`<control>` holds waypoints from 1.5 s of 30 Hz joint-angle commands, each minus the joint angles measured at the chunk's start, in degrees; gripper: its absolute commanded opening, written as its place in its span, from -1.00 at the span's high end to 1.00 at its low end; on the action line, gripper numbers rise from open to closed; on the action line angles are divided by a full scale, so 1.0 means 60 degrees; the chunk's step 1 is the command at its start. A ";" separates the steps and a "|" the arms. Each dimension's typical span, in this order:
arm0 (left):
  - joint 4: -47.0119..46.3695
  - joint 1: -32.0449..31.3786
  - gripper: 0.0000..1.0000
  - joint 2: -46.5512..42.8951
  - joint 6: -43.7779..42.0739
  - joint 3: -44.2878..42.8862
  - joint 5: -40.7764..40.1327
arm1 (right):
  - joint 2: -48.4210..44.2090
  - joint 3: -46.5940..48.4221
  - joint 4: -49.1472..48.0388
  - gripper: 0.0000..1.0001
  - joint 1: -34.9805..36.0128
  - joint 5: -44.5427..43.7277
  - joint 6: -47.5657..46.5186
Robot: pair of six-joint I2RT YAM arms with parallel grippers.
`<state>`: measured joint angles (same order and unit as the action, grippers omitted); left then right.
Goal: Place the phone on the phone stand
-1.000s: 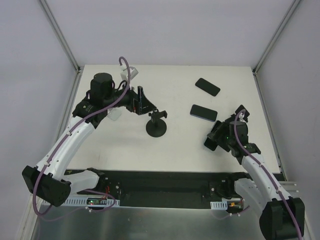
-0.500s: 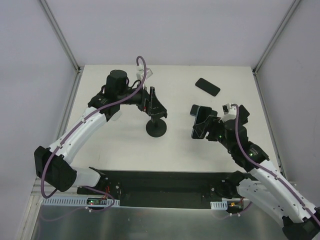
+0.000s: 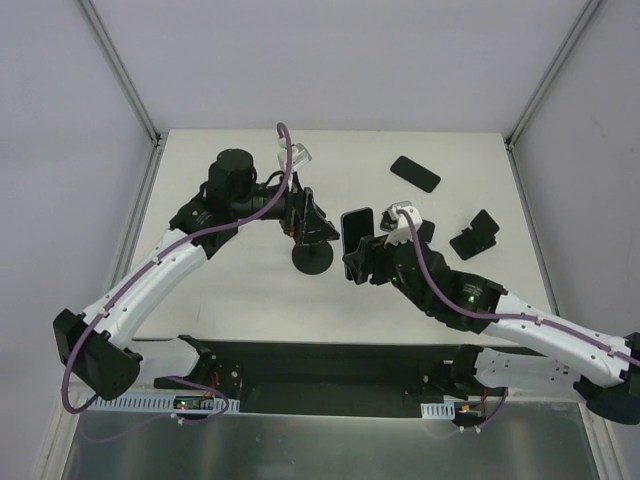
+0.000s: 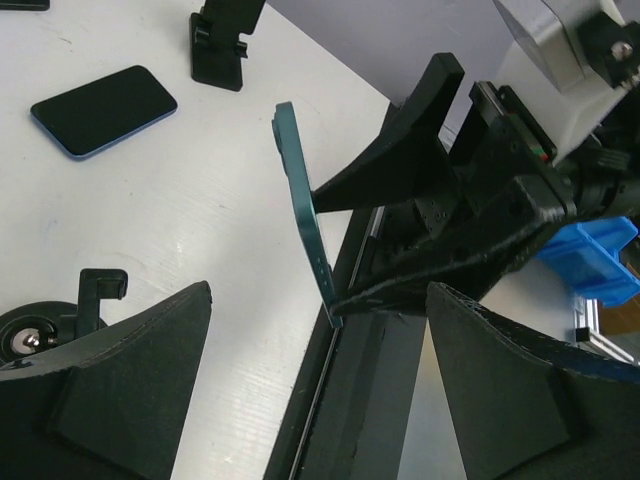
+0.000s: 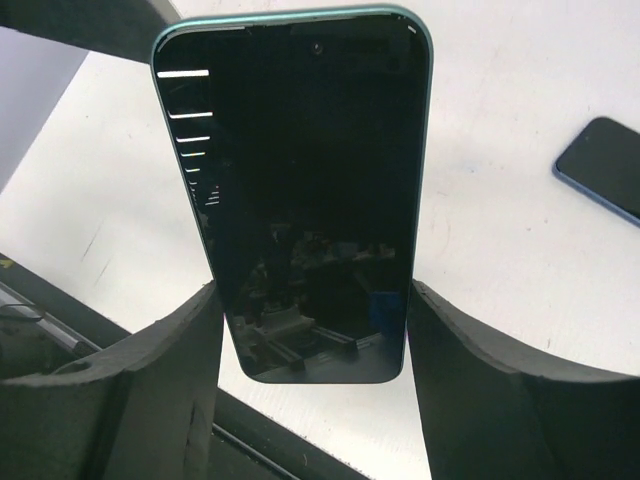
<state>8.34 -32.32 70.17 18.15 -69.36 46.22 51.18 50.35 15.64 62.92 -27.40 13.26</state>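
The left arm (image 3: 150, 278) and the right arm (image 3: 560, 335) had white shells between black joints, both mounted on a black base plate (image 3: 320, 372). A purple cable (image 3: 284, 148) ran along each. The left gripper (image 3: 312, 222) had fingers (image 4: 120, 390) shaped as broad, matte black wedges.

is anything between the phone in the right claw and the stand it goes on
Yes: the open left claw sits over the top of the black round-base phone stand, facing the teal phone gripped by the right claw. Nothing else lies between them.
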 commanded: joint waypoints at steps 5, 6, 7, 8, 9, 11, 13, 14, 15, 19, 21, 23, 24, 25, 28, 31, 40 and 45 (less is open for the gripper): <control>-0.0350 -0.0093 -0.52 0.0403 -0.0037 0.0018 0.0397 | 0.0947 0.1262 -0.1449 0.99 0.0910 -0.1513 -0.0949; -0.0350 -0.0107 -0.47 0.0433 -0.0023 0.0018 0.0412 | 0.1006 0.1277 -0.1594 0.99 0.0969 -0.1571 -0.1008; -0.0350 -0.0136 -0.40 0.0477 -0.0008 0.0018 0.0412 | 0.1093 0.1277 -0.1683 0.98 0.1085 -0.1586 -0.1081; -0.0350 -0.0151 -0.25 0.0550 0.0007 0.0018 0.0412 | 0.1123 0.1277 -0.1742 0.99 0.1130 -0.1630 -0.1110; -0.0350 -0.0151 -0.16 0.0565 0.0007 0.0018 0.0427 | 0.1167 0.1277 -0.1844 0.99 0.1174 -0.1688 -0.1140; -0.0364 -0.0151 -0.02 0.0638 0.0080 0.0003 0.0515 | 0.1284 0.1320 -0.1845 0.99 0.1291 -0.1761 -0.1198; -0.0364 -0.0166 0.06 0.0682 0.0080 -0.0026 0.0617 | 0.1357 0.1321 -0.1874 0.99 0.1393 -0.1879 -0.1228; -0.0350 -0.0195 0.09 0.0697 0.0066 -0.0026 0.0632 | 0.1373 0.1306 -0.1874 0.98 0.1438 -0.1937 -0.1271; -0.0350 -0.0195 0.12 0.0712 0.0051 -0.0012 0.0618 | 0.1416 0.1306 -0.1889 0.99 0.1452 -0.1923 -0.1301; -0.0350 -0.0239 0.24 0.0785 -0.0022 0.0003 0.0603 | 0.1592 0.1291 -0.2049 0.98 0.1599 -0.2011 -0.1462; -0.0364 -0.0283 0.35 0.0800 -0.0066 0.0017 0.0588 | 0.1607 0.1321 -0.2093 0.98 0.1657 -0.2142 -0.1579; -0.0350 -0.0298 0.46 0.0814 -0.0096 0.0018 0.0632 | 0.1578 0.1321 -0.2094 0.98 0.1701 -0.2216 -0.1623; -0.0350 -0.0298 0.52 0.0814 -0.0110 -0.0011 0.0690 | 0.1549 0.1306 -0.2094 0.98 0.1702 -0.2259 -0.1638; -0.0364 -0.0298 0.69 0.0829 -0.0110 0.0003 0.0720 | 0.1534 0.1292 -0.2108 0.98 0.1702 -0.2245 -0.1638; -0.0364 -0.0298 1.00 0.0727 -0.0213 0.0017 0.0618 | 0.1577 0.1379 -0.1802 0.79 0.1702 -0.2333 -0.1638; -0.0102 -0.0298 1.00 0.0392 -0.0564 0.0032 -0.0112 | 0.1636 0.1540 -0.0866 -0.03 0.1701 -0.2582 -0.1726; 0.0354 -0.0269 1.00 -0.2286 -0.2058 0.0515 -0.4988 | 0.1080 0.1248 0.2008 -0.93 -0.0925 0.0295 -0.1185; -0.0831 -0.0210 1.00 -0.4088 -0.2410 0.1832 -0.7861 | 0.1853 0.1540 0.1424 -0.98 -0.2151 0.2514 -0.1943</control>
<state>11.68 -33.71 53.04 6.87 -62.52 15.00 59.66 57.52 24.99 51.77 -24.45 4.82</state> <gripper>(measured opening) 0.053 0.967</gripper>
